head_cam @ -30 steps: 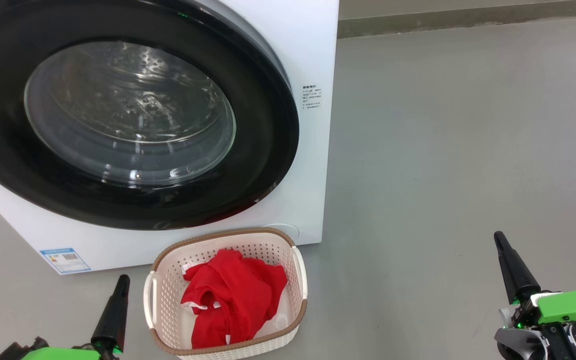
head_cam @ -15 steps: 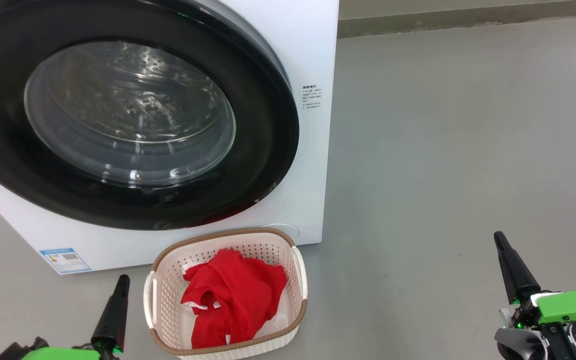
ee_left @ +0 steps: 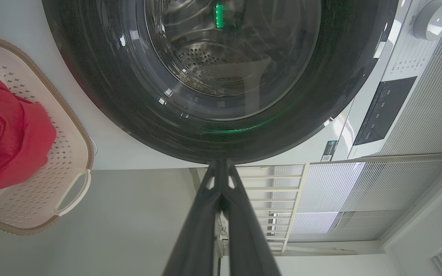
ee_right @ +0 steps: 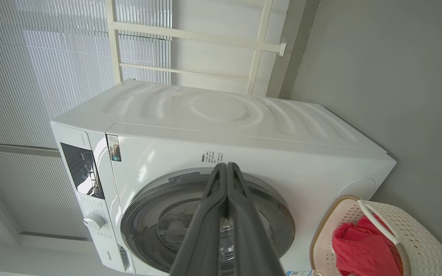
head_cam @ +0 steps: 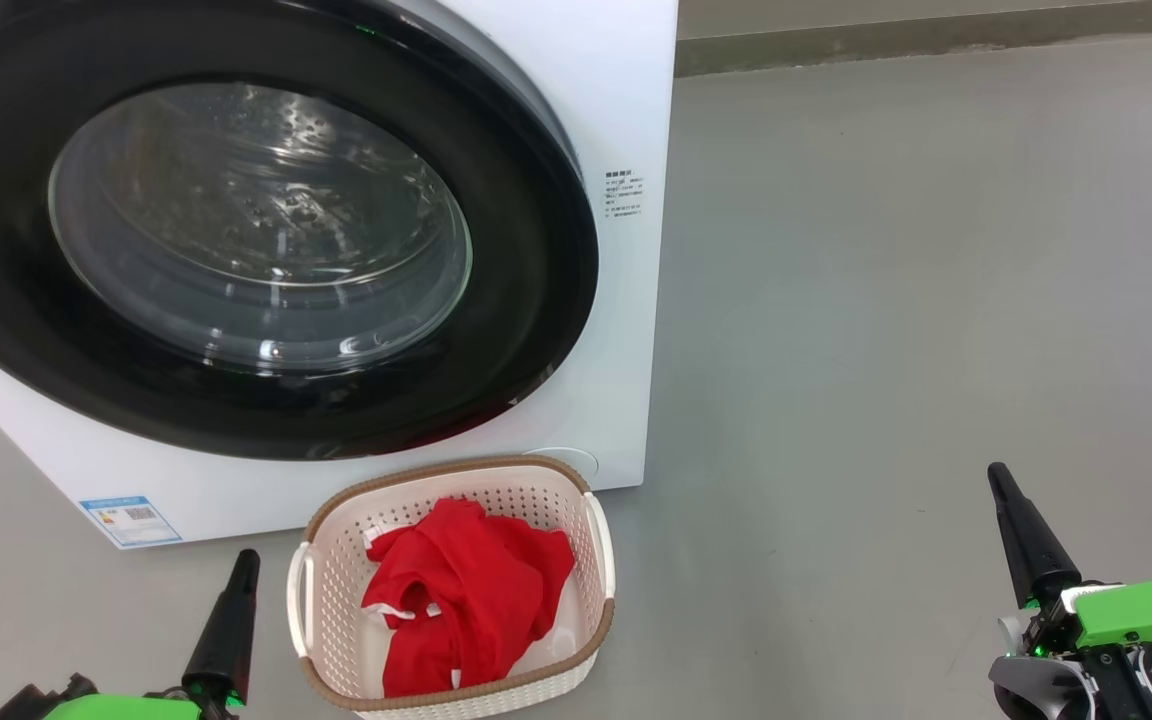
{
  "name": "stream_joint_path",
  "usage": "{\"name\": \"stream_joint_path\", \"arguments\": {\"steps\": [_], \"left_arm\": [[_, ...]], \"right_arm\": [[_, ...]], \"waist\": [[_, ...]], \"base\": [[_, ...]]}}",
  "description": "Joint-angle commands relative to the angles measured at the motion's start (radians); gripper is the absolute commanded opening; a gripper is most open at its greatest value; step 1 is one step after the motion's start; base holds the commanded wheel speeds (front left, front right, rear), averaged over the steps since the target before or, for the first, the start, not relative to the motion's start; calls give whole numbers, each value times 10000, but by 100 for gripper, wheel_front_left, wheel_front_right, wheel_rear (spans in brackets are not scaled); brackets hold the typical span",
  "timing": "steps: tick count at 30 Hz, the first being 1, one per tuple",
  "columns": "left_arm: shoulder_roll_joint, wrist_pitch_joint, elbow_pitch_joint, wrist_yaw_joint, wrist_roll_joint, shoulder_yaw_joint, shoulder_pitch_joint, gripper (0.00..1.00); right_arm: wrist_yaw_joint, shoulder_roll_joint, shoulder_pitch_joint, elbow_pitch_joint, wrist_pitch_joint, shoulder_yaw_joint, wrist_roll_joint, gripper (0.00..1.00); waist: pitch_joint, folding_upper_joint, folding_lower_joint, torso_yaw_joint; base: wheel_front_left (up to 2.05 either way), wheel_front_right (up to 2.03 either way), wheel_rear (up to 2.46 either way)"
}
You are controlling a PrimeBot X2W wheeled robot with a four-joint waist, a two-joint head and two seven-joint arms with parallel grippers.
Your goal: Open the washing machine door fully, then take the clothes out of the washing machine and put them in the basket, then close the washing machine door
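Head view, reading from the left: a small blue label sits on the low left corner of the washing machine. Near it, at the lower left, my left gripper points up with its two dark fingers pressed together on nothing. My left wrist view shows them meeting at the tip with no gap. Farther off, the washing machine door lies flat against the machine's front, its wide black rim ringing the clear glass bowl. Through that glass I make out the perforated steel drum and reflections. On the grey floor just in front of the machine, under the door's lower right edge, stands the cream basket with its brown rim and white side handles. It is just right of my left gripper and apart from it. The red clothes lie bunched inside the basket, with bits of white trim showing and the pile lower than the rim. To the right, a small printed sticker marks the machine's front beside the door. Well off at the lower right, over open floor, my right gripper also points up. Its fingers are closed against each other and hold nothing, as my right wrist view confirms.
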Motion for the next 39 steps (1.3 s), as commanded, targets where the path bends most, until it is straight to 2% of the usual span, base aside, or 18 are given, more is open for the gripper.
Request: {"name": "stream_joint_path", "arguments": {"steps": [1, 39], "left_arm": [[83, 60, -207, -69, -69, 262, -405, 0], [83, 60, -207, -69, -70, 261, -405, 0]], "right_arm": [[-7, -50, -412, -240, 61, 113, -18, 0], [-7, -47, -413, -240, 64, 109, -22, 0]], "waist": [[0, 0, 0, 0], [0, 0, 0, 0]], "base": [[0, 0, 0], [0, 0, 0]]}}
